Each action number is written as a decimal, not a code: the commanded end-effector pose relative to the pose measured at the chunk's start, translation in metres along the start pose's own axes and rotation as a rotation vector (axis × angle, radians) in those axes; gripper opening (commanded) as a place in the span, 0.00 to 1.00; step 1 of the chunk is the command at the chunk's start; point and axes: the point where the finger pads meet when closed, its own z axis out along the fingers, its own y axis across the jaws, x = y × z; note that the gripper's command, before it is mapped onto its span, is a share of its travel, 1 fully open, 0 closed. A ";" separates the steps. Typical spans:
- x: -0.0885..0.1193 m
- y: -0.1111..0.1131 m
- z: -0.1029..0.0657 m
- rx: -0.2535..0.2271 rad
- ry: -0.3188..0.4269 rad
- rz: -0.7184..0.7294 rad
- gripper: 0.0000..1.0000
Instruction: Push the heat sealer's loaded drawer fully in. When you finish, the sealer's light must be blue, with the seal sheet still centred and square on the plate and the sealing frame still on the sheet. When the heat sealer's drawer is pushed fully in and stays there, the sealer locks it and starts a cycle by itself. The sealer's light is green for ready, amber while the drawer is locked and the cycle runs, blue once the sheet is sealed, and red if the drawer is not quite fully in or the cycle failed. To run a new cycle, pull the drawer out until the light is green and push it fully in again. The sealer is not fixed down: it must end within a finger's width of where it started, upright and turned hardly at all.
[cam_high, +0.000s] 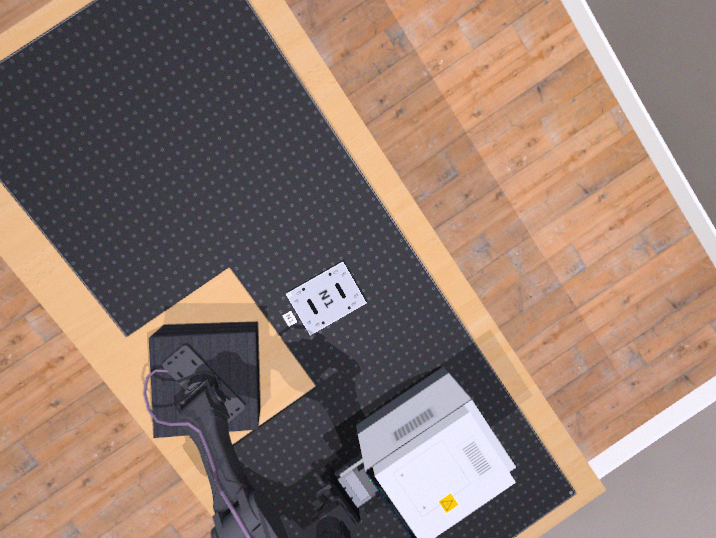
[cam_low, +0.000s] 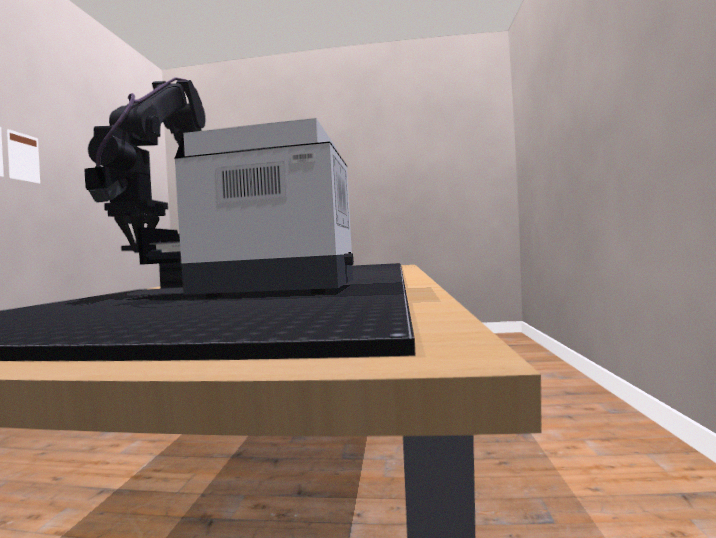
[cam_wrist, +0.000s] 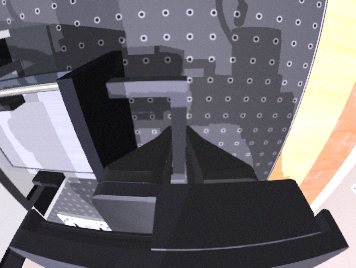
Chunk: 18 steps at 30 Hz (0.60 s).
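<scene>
The heat sealer (cam_high: 417, 465) (cam_low: 260, 225), a white-grey box on a dark base, stands upright on the perforated mat. Its loaded drawer (cam_high: 355, 484) (cam_low: 163, 255) (cam_wrist: 95, 117) sticks part-way out of the front. In the wrist view a pale surface (cam_wrist: 42, 132) lies in the drawer behind its dark front panel; I cannot tell sheet from frame or judge centring. My gripper (cam_low: 134, 247) (cam_wrist: 178, 132) is in front of the drawer, with its fingers closed on either side of the grey bar of the drawer handle (cam_wrist: 147, 87). The sealer's light cannot be read in these views.
A white plate marked N1 (cam_high: 325, 284) and a small N1 tag (cam_high: 289, 318) lie on the mat (cam_high: 202, 161) beyond the sealer. The arm's black base block (cam_high: 245, 347) stands on the wooden table. The sealer is near the mat's corner and table edge (cam_low: 463, 361).
</scene>
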 end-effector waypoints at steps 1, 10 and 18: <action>-0.005 0.007 -0.003 -0.009 -0.002 -0.001 0.00; -0.005 0.006 -0.003 -0.009 -0.002 -0.002 0.45; -0.005 0.006 -0.003 -0.009 -0.002 -0.001 0.45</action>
